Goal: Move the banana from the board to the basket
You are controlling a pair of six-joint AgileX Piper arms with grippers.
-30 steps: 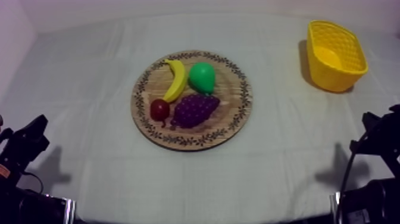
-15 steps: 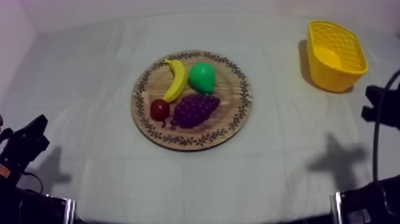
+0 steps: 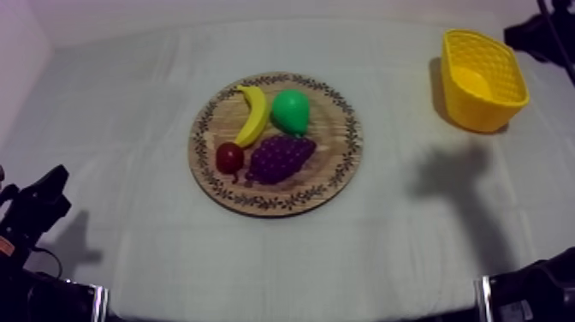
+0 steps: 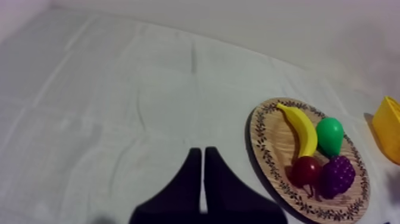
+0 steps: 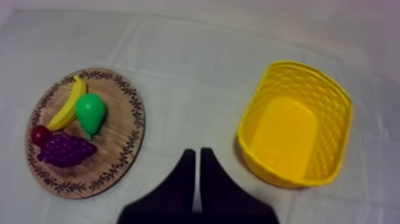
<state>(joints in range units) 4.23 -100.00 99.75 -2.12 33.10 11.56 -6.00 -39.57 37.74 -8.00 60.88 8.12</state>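
Two pairs of black fingers, both pressed together on nothing. My left gripper (image 4: 199, 152) makes a narrow wedge over bare cloth (image 4: 107, 107). My right gripper (image 5: 196, 152) makes the same wedge above the strip of cloth between the board (image 5: 122, 149) and the basket (image 5: 333, 137). From the right fingers the board lies to one side and the basket to the other. From the left fingers the board sits ahead and off to the right, well apart.

The cloth is grey-white with soft fold creases, and it runs back to a pale wall (image 3: 257, 8). From above, my right arm (image 3: 535, 34) comes in at the far right by the basket, and its shadow (image 3: 458, 167) falls on the cloth near the basket.

The board is round wood, with the grain showing and a dark leafy pattern round its rim. The banana (image 3: 252, 114) lies on it, smooth, curved and yellow, just beside the glossy green pear (image 3: 290, 111). Its near end is close to the small red fruit (image 3: 229, 158). Knobbly purple grapes (image 3: 278, 158) lie beside that fruit. The basket is an oblong yellow one with lattice walls.
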